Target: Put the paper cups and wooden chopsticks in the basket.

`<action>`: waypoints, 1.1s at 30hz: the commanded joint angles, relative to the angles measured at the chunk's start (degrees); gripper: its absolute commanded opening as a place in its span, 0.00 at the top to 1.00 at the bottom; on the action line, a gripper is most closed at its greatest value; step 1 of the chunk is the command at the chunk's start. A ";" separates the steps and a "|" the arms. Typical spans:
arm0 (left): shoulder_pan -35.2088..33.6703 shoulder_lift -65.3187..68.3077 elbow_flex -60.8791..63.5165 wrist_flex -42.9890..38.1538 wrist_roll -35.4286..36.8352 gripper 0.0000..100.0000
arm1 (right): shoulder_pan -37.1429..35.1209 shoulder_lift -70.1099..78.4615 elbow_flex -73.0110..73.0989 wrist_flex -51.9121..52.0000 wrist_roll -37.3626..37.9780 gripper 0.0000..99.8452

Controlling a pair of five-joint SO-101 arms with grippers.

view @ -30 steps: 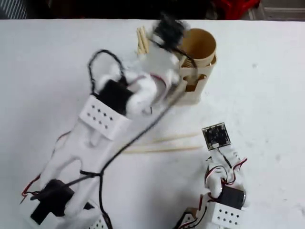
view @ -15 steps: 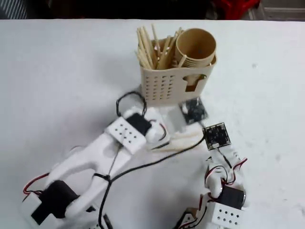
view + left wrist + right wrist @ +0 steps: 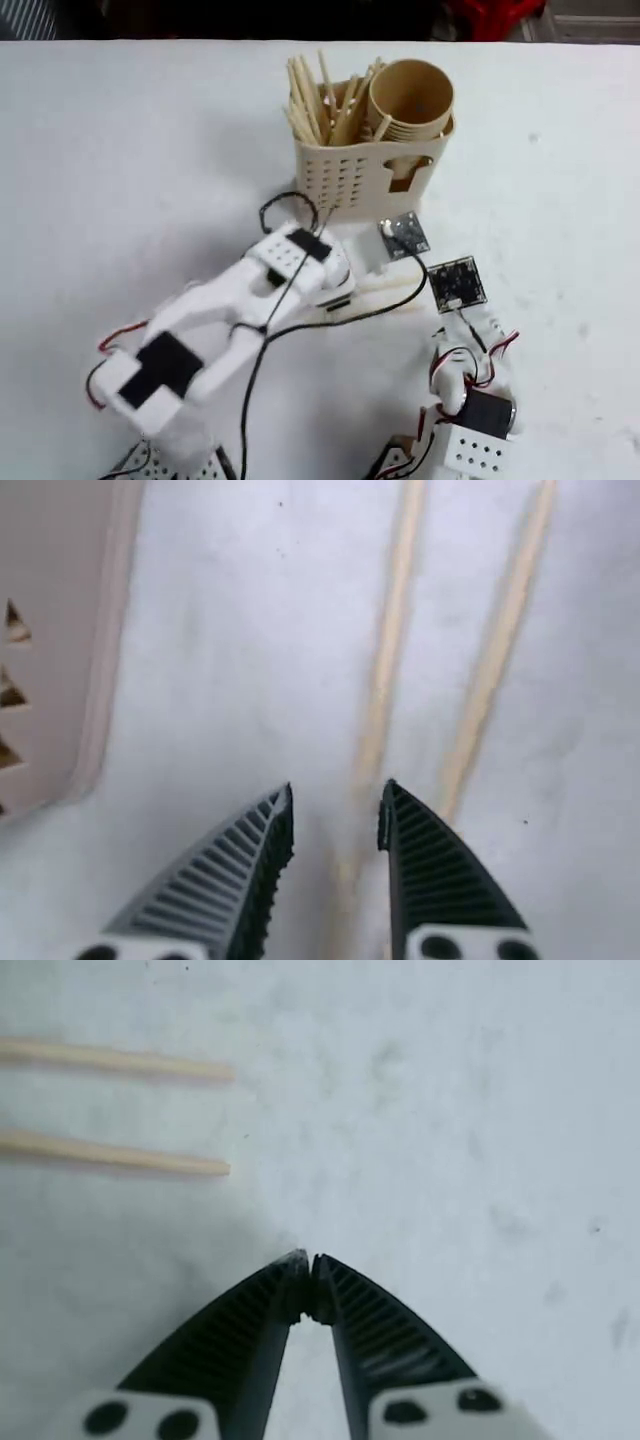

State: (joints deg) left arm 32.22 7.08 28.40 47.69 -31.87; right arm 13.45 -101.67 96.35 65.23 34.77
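Two wooden chopsticks (image 3: pixel 385 680) lie side by side on the white table, close to the cream basket (image 3: pixel 60 630). My left gripper (image 3: pixel 337 798) is open and hangs low over them, its tips straddling the near end of one stick. In the high view the left arm (image 3: pixel 290 270) covers most of the pair (image 3: pixel 395 290), just in front of the basket (image 3: pixel 350 180). The basket holds a stack of paper cups (image 3: pixel 412 95) and a bundle of chopsticks (image 3: pixel 325 95). My right gripper (image 3: pixel 305 1265) is shut and empty, a short way from the sticks' ends (image 3: pixel 120 1060).
The right arm (image 3: pixel 470 395) rests folded at the front right, its wrist board (image 3: pixel 455 283) beside the sticks. White table (image 3: pixel 120 150) stretches bare to the left and right of the basket. Dark floor lies beyond the far edge.
The left arm drew back from over the basket and came down to the table in front of it, ending low over the two loose chopsticks. The right arm kept still.
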 commanded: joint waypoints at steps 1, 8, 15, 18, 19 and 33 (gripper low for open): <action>-1.80 7.25 -9.85 2.55 -0.62 0.84 | -0.13 0.31 0.53 -0.57 0.00 0.98; -2.07 15.96 -19.87 10.90 -0.44 0.85 | -0.04 0.31 0.53 -0.57 0.00 0.98; -1.80 17.89 -21.71 12.40 -0.62 0.97 | -0.04 0.31 0.53 -0.57 0.00 0.98; -1.80 17.89 -21.71 12.40 -0.44 0.97 | -0.04 0.31 0.53 -0.57 0.00 0.98; -1.80 17.89 -21.71 12.40 -0.35 0.97 | -0.04 0.31 0.53 -0.57 0.00 0.98; -1.80 6.99 -17.41 12.40 2.37 0.98 | -0.04 0.31 0.53 -0.57 0.00 0.98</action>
State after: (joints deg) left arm 31.52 23.34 8.97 60.00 -31.96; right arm 13.36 -101.67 96.35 65.23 34.86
